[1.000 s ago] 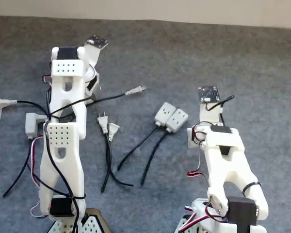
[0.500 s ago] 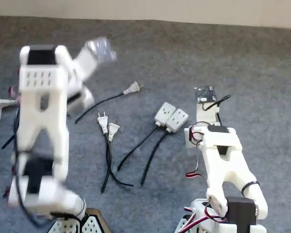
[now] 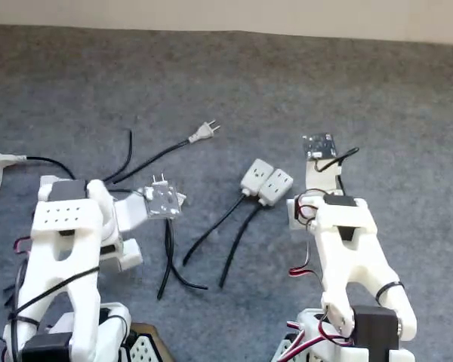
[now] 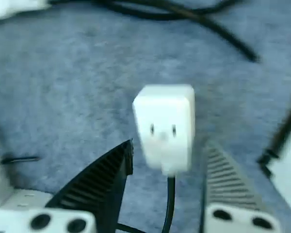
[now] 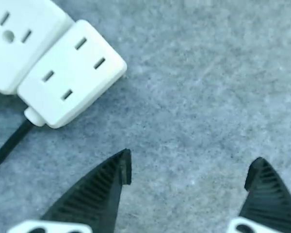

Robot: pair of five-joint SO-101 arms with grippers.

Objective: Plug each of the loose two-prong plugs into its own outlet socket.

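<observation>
1. Two-prong white plugs on black cords lie loose on the grey carpet (image 3: pixel 377 98). One plug (image 3: pixel 204 133) is far out and a pair (image 3: pixel 160 180) sits by the left arm (image 3: pixel 64 249). Paired white sockets (image 3: pixel 266 181) rest between the arms.
2. The left claw (image 4: pixel 169 147) gapes empty astride a white two-slot block (image 4: pixel 164 126), having just let it go.
3. The right claw (image 5: pixel 191 159) is spread wide and empty, near the face-up sockets (image 5: pixel 70 73). No print is legible.

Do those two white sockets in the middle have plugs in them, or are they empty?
Empty. In the right wrist view both sockets show bare slots; in the high view a loose plug lies apart on the carpet.
</observation>
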